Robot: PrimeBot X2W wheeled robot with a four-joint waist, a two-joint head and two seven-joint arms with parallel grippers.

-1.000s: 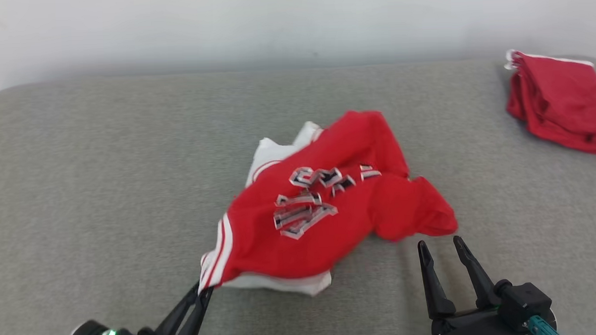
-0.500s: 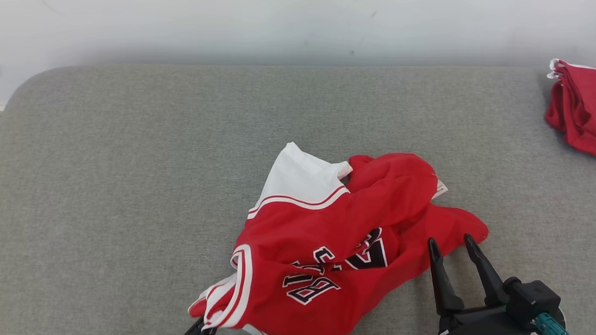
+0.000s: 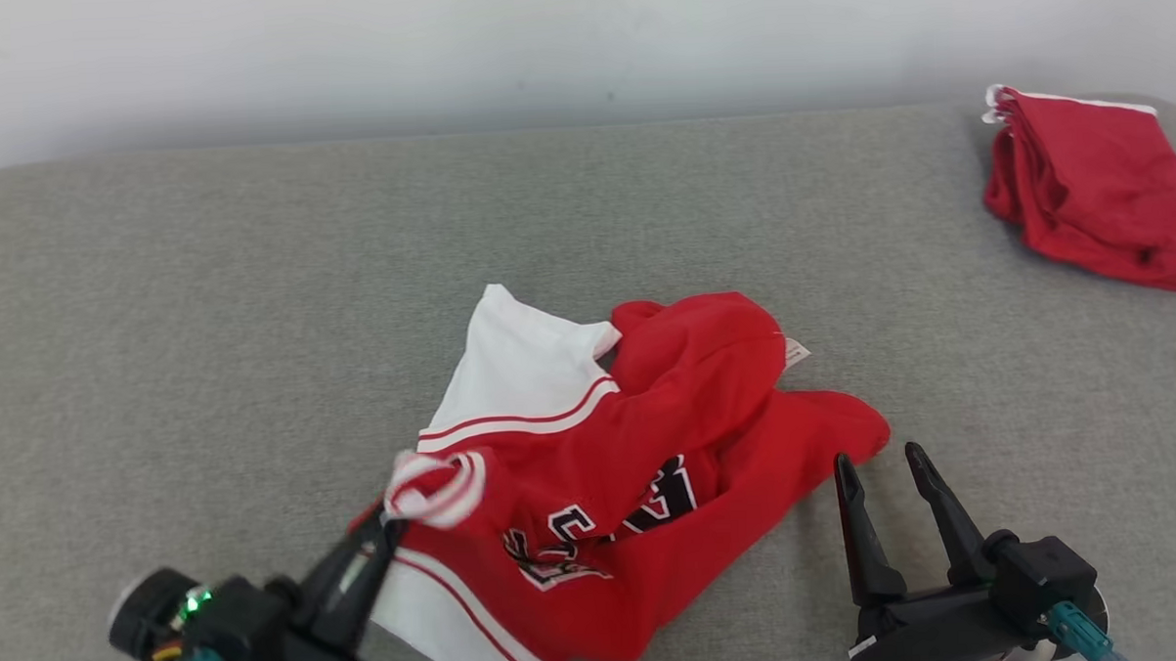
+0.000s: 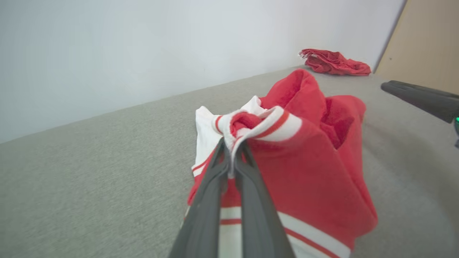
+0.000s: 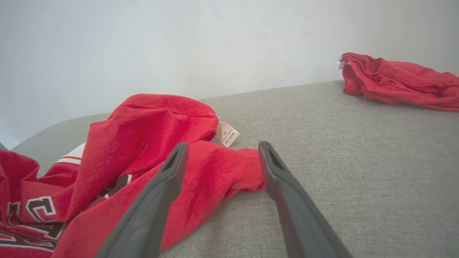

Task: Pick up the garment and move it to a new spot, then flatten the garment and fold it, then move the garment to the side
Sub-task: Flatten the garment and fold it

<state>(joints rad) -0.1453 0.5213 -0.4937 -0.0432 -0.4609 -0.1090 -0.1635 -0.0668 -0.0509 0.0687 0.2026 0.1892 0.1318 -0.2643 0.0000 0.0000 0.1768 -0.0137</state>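
The garment (image 3: 642,466) is a red jersey with white panels, white-striped trim and black lettering, lying crumpled in the middle of the grey padded surface. My left gripper (image 3: 391,518) is shut on a bunched piece of its white-and-red trim at the garment's left edge; the left wrist view shows the trim (image 4: 251,125) pinched between the closed fingers (image 4: 215,175). My right gripper (image 3: 878,457) stands open just right of the garment's red corner, holding nothing. In the right wrist view that corner (image 5: 229,172) lies between the spread fingertips (image 5: 177,152), with a white label (image 5: 227,134) behind.
A second red cloth (image 3: 1092,191) lies folded in a heap at the far right of the grey surface (image 3: 206,314). A pale wall (image 3: 578,47) runs along the back edge. The right gripper's finger (image 4: 419,98) pokes into the left wrist view.
My left gripper, still shut on the trim, has risen back into the head view. The garment's left edge has lifted with it. The head camera has shifted. The right gripper has stayed open.
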